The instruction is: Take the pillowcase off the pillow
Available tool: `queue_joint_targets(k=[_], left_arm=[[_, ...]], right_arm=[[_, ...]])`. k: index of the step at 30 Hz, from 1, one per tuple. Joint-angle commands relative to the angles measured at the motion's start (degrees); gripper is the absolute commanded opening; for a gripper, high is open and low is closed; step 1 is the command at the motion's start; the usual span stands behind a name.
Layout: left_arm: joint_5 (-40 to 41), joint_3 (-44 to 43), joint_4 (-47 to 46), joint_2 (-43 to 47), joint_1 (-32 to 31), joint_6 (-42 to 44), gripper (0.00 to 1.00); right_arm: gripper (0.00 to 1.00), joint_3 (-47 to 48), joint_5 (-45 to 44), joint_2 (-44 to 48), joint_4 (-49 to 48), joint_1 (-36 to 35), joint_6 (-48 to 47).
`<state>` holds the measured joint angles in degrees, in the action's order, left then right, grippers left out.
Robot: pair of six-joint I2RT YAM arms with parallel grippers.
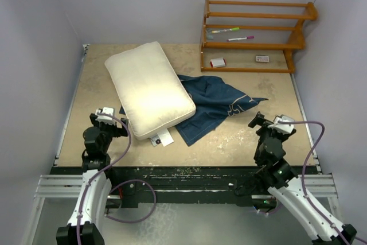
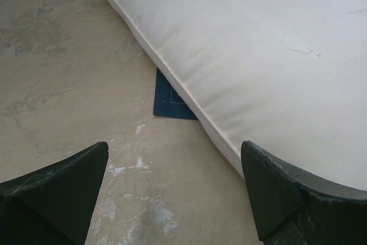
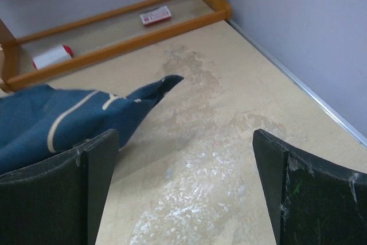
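Both grippers, left (image 1: 110, 120) and right (image 1: 269, 122), are wide open and hold nothing, the plump cream pillow (image 1: 150, 87) lies bare on top of the crumpled dark blue pillowcase (image 1: 215, 107), so the job looks about done.

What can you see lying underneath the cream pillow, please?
Part of the navy pillowcase lies under the pillow: it spreads out to the right, and a small corner peeks out on the left side. How much of it lies beneath is hidden by the pillow.
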<state>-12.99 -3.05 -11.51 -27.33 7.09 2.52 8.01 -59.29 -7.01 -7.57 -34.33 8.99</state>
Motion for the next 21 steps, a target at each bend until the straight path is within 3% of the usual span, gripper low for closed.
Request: queue_joint_targets(k=[1, 12, 21], left_arm=[[1.31, -0.22, -3.03, -0.01, -0.08, -1.2, 0.99], [1.14, -0.04, -2.64, 0.96, -0.06, -1.15, 0.99], [1.15, -0.07, -2.64, 0.96, -0.06, -1.18, 0.99]], right_arm=[[1.0, -2.23, 1.68, -5.95, -8.77, 0.1, -4.73], [1.0, -4.22, 4.18, -17.27, -20.01, 1.29, -5.21], [1.0, -5.78, 7.44, -6.01, -14.03, 1.46, -6.63]])
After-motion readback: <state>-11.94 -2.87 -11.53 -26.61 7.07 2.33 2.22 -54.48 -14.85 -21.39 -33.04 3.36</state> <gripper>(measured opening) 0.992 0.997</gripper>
